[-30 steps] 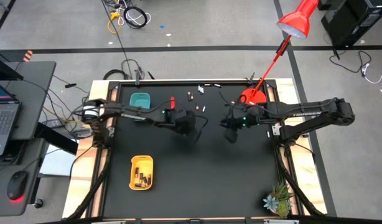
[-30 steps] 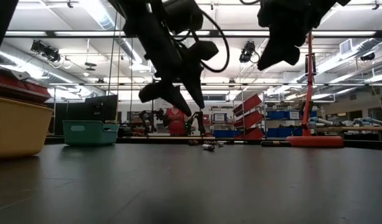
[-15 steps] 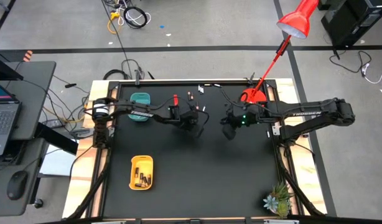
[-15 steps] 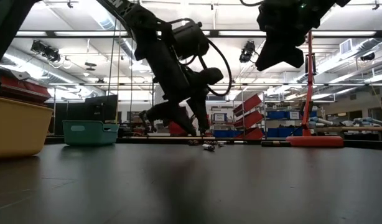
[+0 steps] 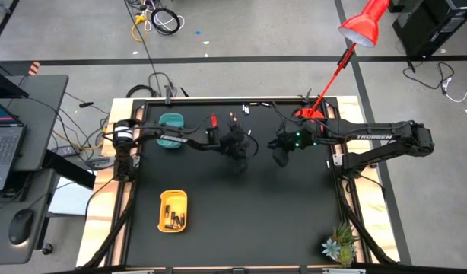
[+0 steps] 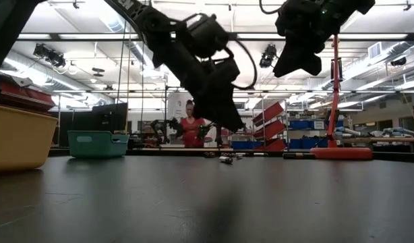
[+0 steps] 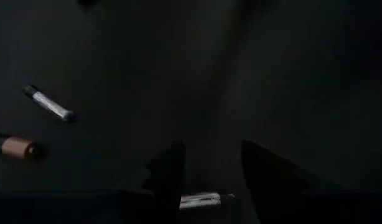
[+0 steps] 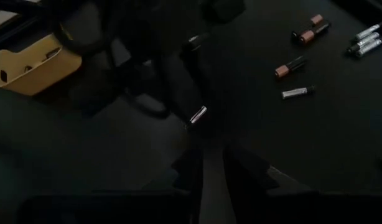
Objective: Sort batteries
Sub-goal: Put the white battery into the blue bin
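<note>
between the left gripper's (image 7: 206,171) spread fingers lies a silver battery (image 7: 200,200).

The worktop (image 5: 241,205) is matt black, framed in pale wood; both arms are dark, the right one showing a small green light (image 5: 297,138); the left end effector (image 7: 206,171) and right end effector (image 8: 206,163) are black; one tray (image 5: 173,210) is yellow, with dark batteries inside; the other tray (image 5: 171,122) is teal; the loose batteries (image 8: 298,63) are dark with copper-orange ends, or silvery white (image 8: 298,92); one silver battery (image 7: 200,200) lies between the left fingers; the lamp (image 5: 360,27) is bright red, base and shade alike; a small plant (image 5: 338,243) is green; the floor (image 5: 241,30) is grey with dark stripes.
</note>
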Tool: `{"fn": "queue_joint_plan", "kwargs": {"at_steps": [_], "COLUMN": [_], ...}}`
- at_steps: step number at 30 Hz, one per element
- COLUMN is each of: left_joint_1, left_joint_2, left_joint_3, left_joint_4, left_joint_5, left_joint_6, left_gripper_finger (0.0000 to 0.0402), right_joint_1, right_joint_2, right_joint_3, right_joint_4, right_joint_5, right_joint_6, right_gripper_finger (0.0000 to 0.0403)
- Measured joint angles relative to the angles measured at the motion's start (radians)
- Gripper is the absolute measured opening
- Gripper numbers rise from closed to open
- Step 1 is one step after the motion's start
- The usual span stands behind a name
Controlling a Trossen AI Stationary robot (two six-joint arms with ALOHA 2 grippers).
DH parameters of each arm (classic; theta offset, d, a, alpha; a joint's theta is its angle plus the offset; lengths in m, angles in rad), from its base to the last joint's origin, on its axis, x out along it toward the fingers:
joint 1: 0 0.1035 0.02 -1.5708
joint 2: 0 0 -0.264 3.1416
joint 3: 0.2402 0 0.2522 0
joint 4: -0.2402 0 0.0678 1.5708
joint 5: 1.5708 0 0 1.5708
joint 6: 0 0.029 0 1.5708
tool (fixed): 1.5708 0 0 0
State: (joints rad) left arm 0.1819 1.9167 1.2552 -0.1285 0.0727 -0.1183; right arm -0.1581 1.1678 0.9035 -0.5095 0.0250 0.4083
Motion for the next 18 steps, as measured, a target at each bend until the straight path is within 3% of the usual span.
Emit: {"fn": "queue_joint_plan", "kwargs": {"at_steps": [9, 18], "left_joint_1": [0.046, 0.028], "left_joint_2": [0.058, 0.089], "left_joint_3": [0.001, 0.0], "left_joint_4": [0.052, 0.013], "left_joint_5": [0.134, 0.141], "left_joint_6": [0.002, 0.009], "left_gripper_finger": [0.014, 0.0137], "right_joint_1": [0.033, 0.029], "right_joint_2": [-0.008, -0.044], "right_joint_3": [0.0, 0.0], "right_joint_4": [-0.01, -0.025], "right_joint_5": [-0.011, -0.011], "right_joint_6": [0.0, 0.0], "right_gripper_finger": [0.0068, 0.0067]}}
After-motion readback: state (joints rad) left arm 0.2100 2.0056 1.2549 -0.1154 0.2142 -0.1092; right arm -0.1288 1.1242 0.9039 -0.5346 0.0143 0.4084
